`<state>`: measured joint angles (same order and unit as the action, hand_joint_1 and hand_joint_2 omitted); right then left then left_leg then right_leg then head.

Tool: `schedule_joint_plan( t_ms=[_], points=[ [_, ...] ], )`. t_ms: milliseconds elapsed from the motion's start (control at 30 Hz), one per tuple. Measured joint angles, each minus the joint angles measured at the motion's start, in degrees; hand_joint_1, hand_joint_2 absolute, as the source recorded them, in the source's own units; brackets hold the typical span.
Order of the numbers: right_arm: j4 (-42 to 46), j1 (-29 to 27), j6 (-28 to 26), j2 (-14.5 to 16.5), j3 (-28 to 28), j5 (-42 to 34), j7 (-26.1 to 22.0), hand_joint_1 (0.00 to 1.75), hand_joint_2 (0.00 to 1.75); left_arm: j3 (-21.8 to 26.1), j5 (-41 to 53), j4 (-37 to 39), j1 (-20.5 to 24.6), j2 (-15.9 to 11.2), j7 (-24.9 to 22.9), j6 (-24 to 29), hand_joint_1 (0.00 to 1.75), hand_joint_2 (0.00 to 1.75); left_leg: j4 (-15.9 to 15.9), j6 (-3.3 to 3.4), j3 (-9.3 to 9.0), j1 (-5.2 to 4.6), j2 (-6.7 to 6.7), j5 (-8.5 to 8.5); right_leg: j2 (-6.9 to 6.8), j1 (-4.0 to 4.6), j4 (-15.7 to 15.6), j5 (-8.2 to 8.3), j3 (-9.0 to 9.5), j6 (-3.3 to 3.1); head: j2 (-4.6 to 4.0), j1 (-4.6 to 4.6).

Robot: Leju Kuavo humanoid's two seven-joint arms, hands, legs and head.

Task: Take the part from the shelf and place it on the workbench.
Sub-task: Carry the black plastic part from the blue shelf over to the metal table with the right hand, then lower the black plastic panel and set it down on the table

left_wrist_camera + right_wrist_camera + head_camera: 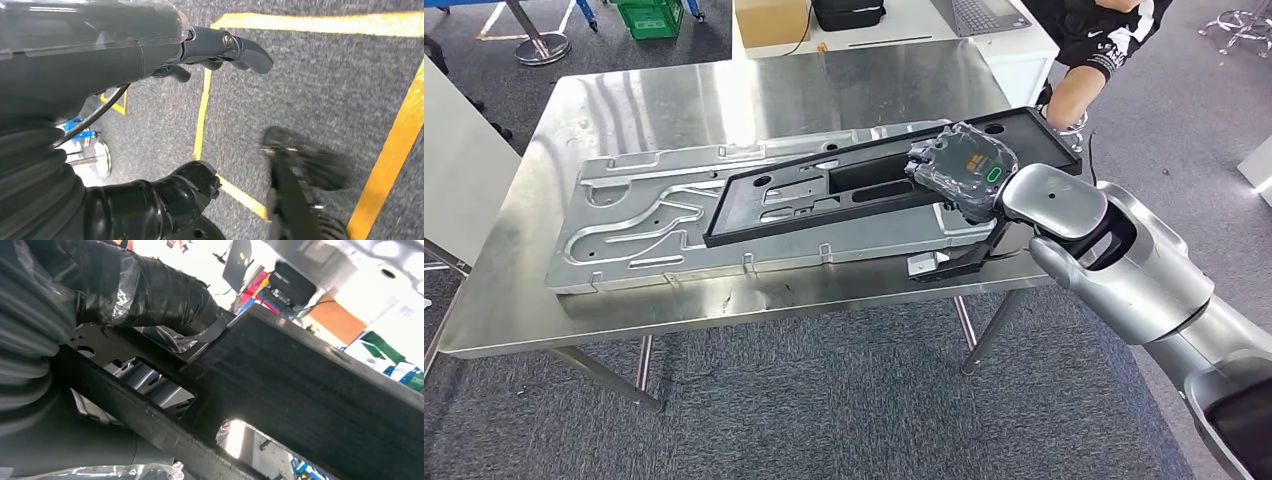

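A long black frame-like part (824, 190) lies slanted over a large silver stamped metal panel (654, 225) on the steel workbench (674, 100). My right hand (964, 165) grips the part near its right end, fingers wrapped over its edge. From the right wrist, the black part (310, 390) is close up with my taped thumb (165, 295) pressed on it. My left hand (220, 50) hangs over the grey carpet, fingers loosely curled and holding nothing.
A person in black (1099, 50) sits at the workbench's far right corner. A cardboard box (771, 20) and a laptop (979, 12) sit on a white table behind. Yellow floor tape (390, 160) crosses the carpet below my left hand.
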<state>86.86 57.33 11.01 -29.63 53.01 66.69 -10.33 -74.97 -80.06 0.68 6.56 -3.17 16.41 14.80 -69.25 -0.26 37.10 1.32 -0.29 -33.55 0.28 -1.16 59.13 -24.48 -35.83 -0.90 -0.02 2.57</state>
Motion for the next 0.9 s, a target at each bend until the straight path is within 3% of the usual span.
schedule_joint_plan(
  t_ms=[67,100,133,267,333,567,700,767,867,900],
  points=[
    [0.0,0.2,0.0,-0.1,0.0,0.0,0.0,1.75,1.75,0.0,0.0,0.0,-0.1,-0.1,0.0,0.0,0.00,1.75,6.9,0.97,-0.86,-0.47,0.07,6.62,0.05,0.14,-0.1,-0.66,0.93,0.17,0.00,0.04],
    [0.0,0.3,0.0,-0.1,0.0,0.0,0.0,1.75,1.75,0.0,0.0,0.0,-0.1,-0.1,0.0,0.0,0.00,1.75,9.4,1.35,-1.33,-0.78,0.12,8.60,0.07,0.13,-0.2,-0.79,1.07,0.40,0.00,0.04],
    [-0.1,0.3,-0.1,-0.2,0.0,0.0,0.0,1.75,1.75,0.0,0.0,0.0,-0.1,-0.2,0.0,0.0,0.00,1.75,10.8,1.54,-1.53,-1.04,0.14,9.42,0.08,0.12,-0.3,-0.88,1.05,0.66,0.00,0.05],
    [-0.1,0.3,-0.1,-0.7,0.0,0.0,0.0,1.75,1.75,0.0,0.0,0.0,-0.1,-0.2,0.1,0.0,0.00,1.75,11.7,0.67,-1.79,-1.17,-0.12,9.73,-0.06,0.21,-0.5,-1.03,1.11,0.58,0.00,0.08],
    [-0.1,0.4,-0.2,-0.8,0.0,0.0,0.0,1.75,1.75,0.0,0.0,0.0,-0.1,-0.2,0.2,-0.1,0.00,1.75,11.6,0.86,-1.79,-1.27,-0.29,9.60,-0.22,0.14,-0.8,-1.04,1.36,0.72,0.00,0.08],
    [-0.1,0.6,-0.2,-1.2,0.0,-0.3,0.0,1.75,1.75,0.2,0.0,0.0,-0.1,-0.2,0.5,-0.3,0.00,1.75,10.9,2.31,-1.79,-1.73,-0.36,8.81,-0.30,-0.30,-1.4,-1.19,2.04,2.50,0.00,0.08],
    [0.0,0.6,-0.2,-1.4,0.0,-0.6,-0.1,1.75,1.75,0.4,0.0,0.0,0.0,-0.2,0.5,-0.3,0.00,1.75,11.6,4.06,-2.55,-1.74,-0.46,7.24,-0.38,-0.54,-0.3,-1.07,2.36,3.86,0.00,0.10],
    [0.1,0.8,-0.2,-1.6,0.0,-0.9,-0.3,1.75,1.75,0.5,0.0,0.0,-0.2,-0.2,0.1,-0.2,0.00,1.75,11.6,4.72,-3.91,-1.70,-0.34,7.38,-0.44,-0.60,3.3,-2.72,1.07,3.86,0.00,0.12],
    [0.1,0.9,-0.3,-2.0,0.1,-1.1,-0.4,1.75,1.75,0.8,0.0,0.0,-0.2,-0.2,-0.8,0.0,0.00,1.75,11.3,4.80,-4.80,-1.88,-0.26,7.42,-0.36,-0.27,13.3,-7.48,-4.72,3.64,0.00,0.10],
    [0.1,0.9,-0.3,-2.1,0.1,-1.1,-0.4,1.75,1.75,1.0,0.0,0.0,-0.2,-0.2,-0.9,0.0,0.00,1.75,11.3,4.75,-4.96,-1.98,-0.36,7.16,-0.35,-0.14,15.2,-7.73,-6.29,3.51,0.00,0.10]
  ],
)
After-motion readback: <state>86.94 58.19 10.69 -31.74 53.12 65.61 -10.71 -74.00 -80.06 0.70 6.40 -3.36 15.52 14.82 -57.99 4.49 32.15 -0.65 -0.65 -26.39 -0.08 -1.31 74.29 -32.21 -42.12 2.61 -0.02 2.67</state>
